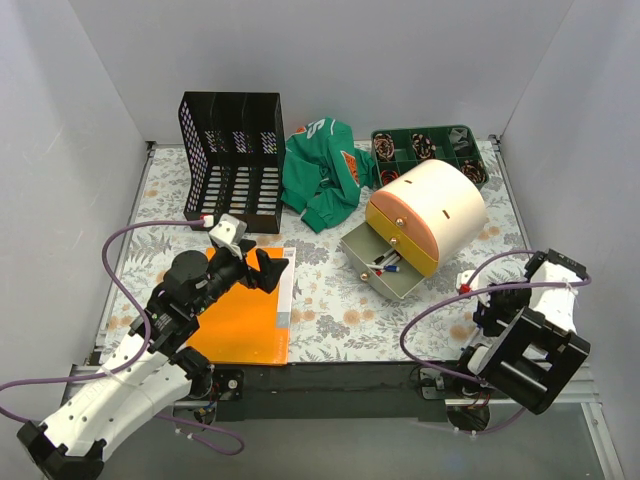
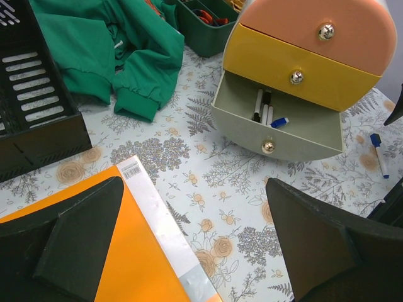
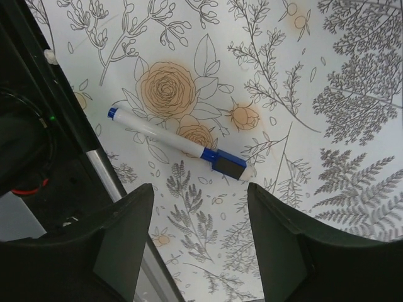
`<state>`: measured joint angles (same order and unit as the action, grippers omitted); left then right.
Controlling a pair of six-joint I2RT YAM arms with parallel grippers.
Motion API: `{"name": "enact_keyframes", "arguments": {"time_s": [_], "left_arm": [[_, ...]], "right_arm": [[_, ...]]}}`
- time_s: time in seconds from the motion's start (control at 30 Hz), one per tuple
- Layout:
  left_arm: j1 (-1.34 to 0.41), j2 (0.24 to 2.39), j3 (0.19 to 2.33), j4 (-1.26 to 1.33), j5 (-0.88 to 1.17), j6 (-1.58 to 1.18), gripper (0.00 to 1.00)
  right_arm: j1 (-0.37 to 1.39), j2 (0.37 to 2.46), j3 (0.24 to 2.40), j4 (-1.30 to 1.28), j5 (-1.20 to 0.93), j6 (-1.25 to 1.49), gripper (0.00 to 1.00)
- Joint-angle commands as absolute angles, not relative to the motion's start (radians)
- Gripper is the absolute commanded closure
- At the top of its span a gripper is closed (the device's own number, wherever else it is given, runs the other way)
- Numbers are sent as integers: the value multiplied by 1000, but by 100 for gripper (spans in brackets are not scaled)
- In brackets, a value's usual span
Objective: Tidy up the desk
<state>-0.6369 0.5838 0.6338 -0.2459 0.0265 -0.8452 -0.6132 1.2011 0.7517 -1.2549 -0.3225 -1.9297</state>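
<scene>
- Right under the right hand (image 3: 198, 207), a white marker with a blue cap (image 3: 173, 143) lies flat on the bench (image 3: 327, 75), close to the near rim. The fingers are spread apart and empty, and the marker isn't touching either of them.
- My guess is the marker is headed for the open bottom drawer (image 2: 277, 129), ahead and to the left of that hand. It's pulled out and has similar pens in it already.
- The left hand (image 2: 195, 239) is also wide apart with nothing in it. It hangs well above the corner of the orange folder (image 2: 126, 251), which lies flat below it.
- Looks to me like it's lined up over the folder's edge because a flat thing like that is only grabbable from the side. The black file rack (image 1: 232, 160) just beyond that hand seems the obvious home for it.
- Past the left hand and to its right, a green garment (image 1: 322, 172) sits crumpled beside the rack.
- The bench itself, with its floral cover, spreads out beneath both hands and carries everything.
</scene>
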Motion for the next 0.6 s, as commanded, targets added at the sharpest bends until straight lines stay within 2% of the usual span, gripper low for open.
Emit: {"name": "enact_keyframes", "arguments": {"time_s": [0.0,0.17,0.57], "left_arm": [[-627,586,629,-226,35,-839,2],[-624,588,627,-221,44,-839,2],[-620,589,624,-219,48,-838,2]], "right_arm": [[-536,1164,717,-1204,-319,-2270,30],[-434,1155,669,-1123,-314,-2169,30],[-423,1121,505,-1036,-169,-2189,38]]}}
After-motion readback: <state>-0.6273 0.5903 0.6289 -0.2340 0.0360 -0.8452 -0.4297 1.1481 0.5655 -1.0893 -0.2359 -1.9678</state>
